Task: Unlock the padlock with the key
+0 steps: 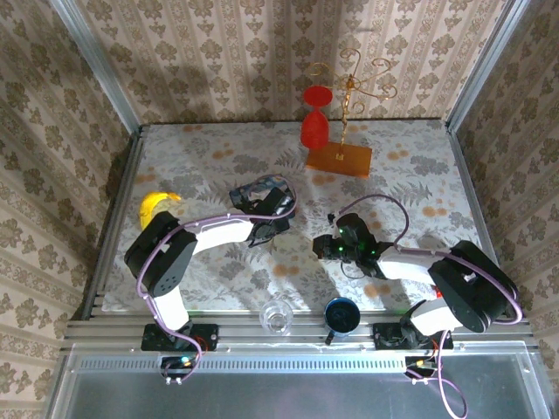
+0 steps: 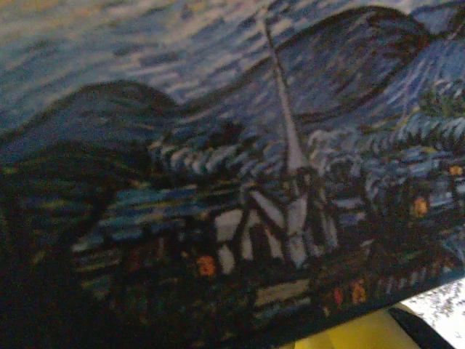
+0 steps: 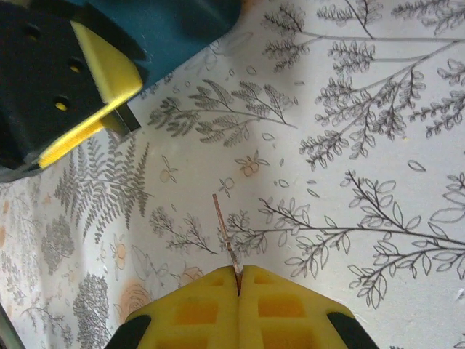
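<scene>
The counter (image 1: 410, 188) wears a cloth printed with grey ferns and orange blossoms. At its far edge an orange stand (image 1: 339, 159) carries a small mark too tiny to read. The blue swirl-painted tin (image 1: 260, 192) lies left of centre. Seen close from the left wrist, its surface shows a painted village and steeple (blurred brushwork, cut off by the frame). The left hand (image 1: 266, 225) sits against the tin's near side, and I cannot tell whether it is spread or closed. The right hand (image 3: 238, 270), apart to the right, has its 2 yellow pads pressed together on the key (image 3: 225, 236), which shows edge-on as a thin sliver above the cloth. The padlock is too small to pick out.
</scene>
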